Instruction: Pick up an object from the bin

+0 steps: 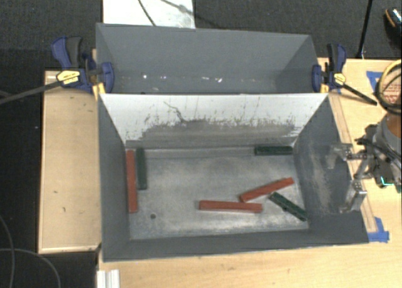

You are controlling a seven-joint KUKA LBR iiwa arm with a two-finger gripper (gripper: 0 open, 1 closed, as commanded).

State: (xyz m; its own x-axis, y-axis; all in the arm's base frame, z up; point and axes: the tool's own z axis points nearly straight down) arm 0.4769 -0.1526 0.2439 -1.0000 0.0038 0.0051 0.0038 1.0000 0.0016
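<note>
**Waiting at the right wall, empty-handed**

My gripper [347, 177] hangs over the bin's [207, 243] sloping right wall, above the floor. Its two metal fingers [353, 197] are spread wide with nothing between them.

Nearest me, by the right front corner, lies a slanted dark green stick [289, 206]. It touches a tilted red stick [267, 189], which overlaps a flat red stick [230, 206]. Another green stick [274, 150] lies along the back. A red stick [131, 180] and a green one [142, 169] lie side by side against the left wall. The grey floor is scuffed.
</note>
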